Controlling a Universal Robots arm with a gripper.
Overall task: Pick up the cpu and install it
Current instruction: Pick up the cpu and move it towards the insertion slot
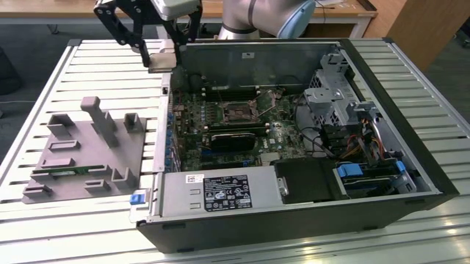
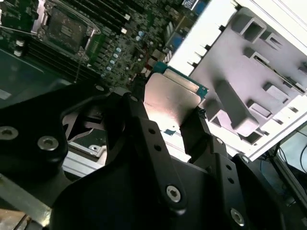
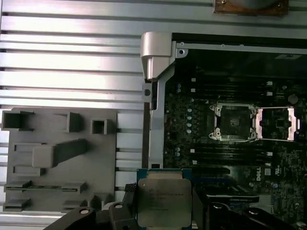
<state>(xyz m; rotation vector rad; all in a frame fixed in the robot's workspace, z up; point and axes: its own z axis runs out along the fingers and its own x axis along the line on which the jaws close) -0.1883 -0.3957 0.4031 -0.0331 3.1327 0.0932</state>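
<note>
My gripper [image 1: 163, 57] hangs in the air over the far corner of the open computer case [image 1: 294, 220], on the exterior view's left, and is shut on the cpu [image 1: 163, 60]. The cpu [image 3: 163, 201] is a flat square chip with a pale silver top and a thin green edge, held level by its two opposite sides between the black fingers [image 3: 125, 203]. In the second wrist view its underside [image 2: 170, 98] shows between the fingers [image 2: 199, 122]. The motherboard's cpu socket [image 1: 239, 114] [image 3: 233, 122] [image 2: 67, 28] lies open, its metal load plate [image 3: 276, 123] flipped aside.
A grey parts fixture [image 1: 81, 148] [image 3: 57, 158] [image 2: 249, 81] with raised posts lies on the slatted metal table [image 1: 44, 99] beside the case and holds a green memory stick [image 1: 70, 170]. Inside the case are a black heatsink block [image 1: 231, 140], drive cages [image 1: 334, 93], cables and a power supply [image 1: 213, 192].
</note>
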